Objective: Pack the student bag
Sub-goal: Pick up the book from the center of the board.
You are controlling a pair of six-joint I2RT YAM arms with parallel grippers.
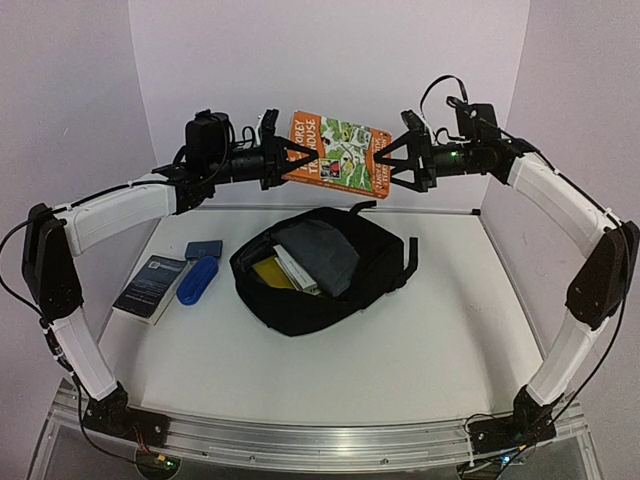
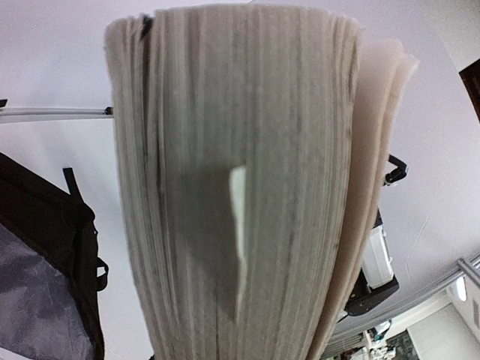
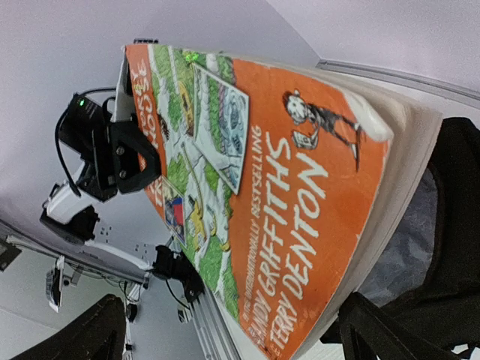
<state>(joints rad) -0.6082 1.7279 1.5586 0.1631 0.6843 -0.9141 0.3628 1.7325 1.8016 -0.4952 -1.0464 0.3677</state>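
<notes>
One set of fingers clamps one orange book [image 1: 338, 152] in mid-air. Left fingers [image 1: 283, 163] are closed on its left edge, and the left wrist view is filled by page edges. Right fingers [image 1: 392, 165] are open at its right edge. The book is tilted, left end higher, cover toward the arms, close to the back wall [image 1: 330, 60].

Below it the student bag [image 1: 300, 310] lies mid-table, mouth open upward. Grey lining [image 1: 325, 255], a yellow item [image 1: 268, 272] and a white-edged book [image 1: 296, 268] show inside. A strap [image 1: 409, 262] juts off its right side.

The table [image 1: 440, 340] is bare right of the bag and toward the near edge. Left of the bag lie a blue case [image 1: 197, 280] and a small blue-grey box [image 1: 203, 248], with a dark booklet [image 1: 150, 286] near the table's left edge.
</notes>
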